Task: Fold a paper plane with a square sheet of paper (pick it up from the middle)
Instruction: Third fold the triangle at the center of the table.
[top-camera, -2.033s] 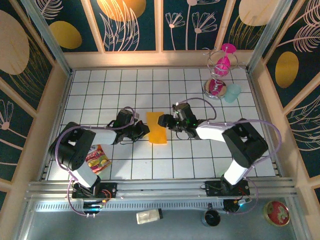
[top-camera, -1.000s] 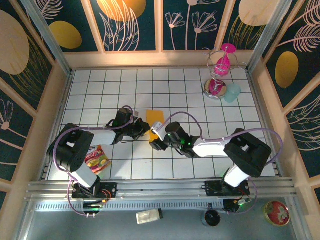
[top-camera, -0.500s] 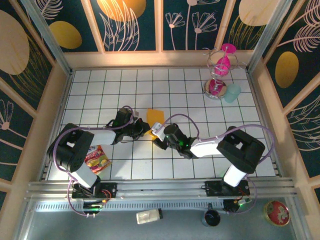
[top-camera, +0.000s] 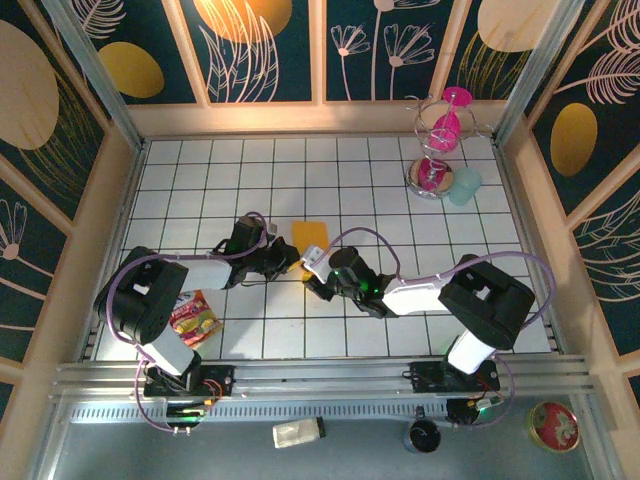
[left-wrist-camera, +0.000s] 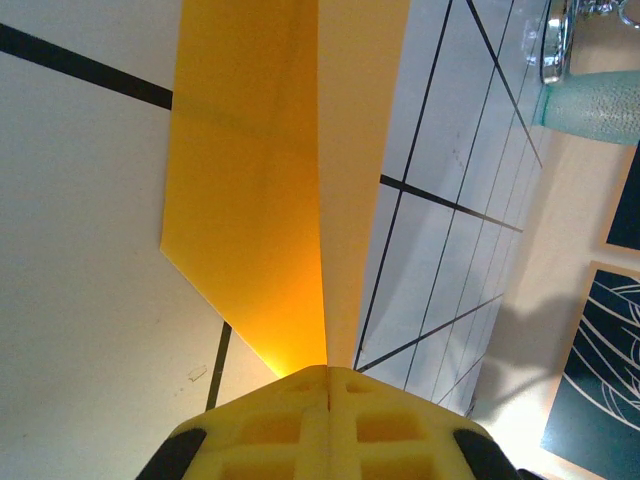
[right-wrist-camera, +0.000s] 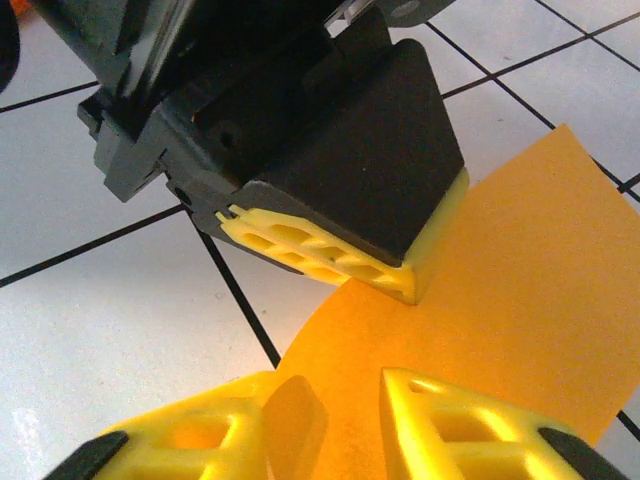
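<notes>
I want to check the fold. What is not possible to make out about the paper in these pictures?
- Top view: folds of the paper are too small to read; the left gripper and right gripper cover its near end.
- Left wrist view: the top edge cuts off the paper's far end; the shut jaws hide the pinched part.
- Right wrist view: the left gripper's body hides the paper behind it; the right edge cuts off the sheet.

square sheet of paper (top-camera: 312, 240): coloured plain orange-yellow | table (top-camera: 250, 170): tiled in white, ruled with dark grid lines | right gripper (right-wrist-camera: 335, 405) pads (right-wrist-camera: 450, 420): moulded in yellow, latticed | snack packet (top-camera: 195, 320), near left edge: printed red and yellow | walls (top-camera: 280, 70): painted dark teal, patterned with cream leaf outlines and gold discs
</notes>
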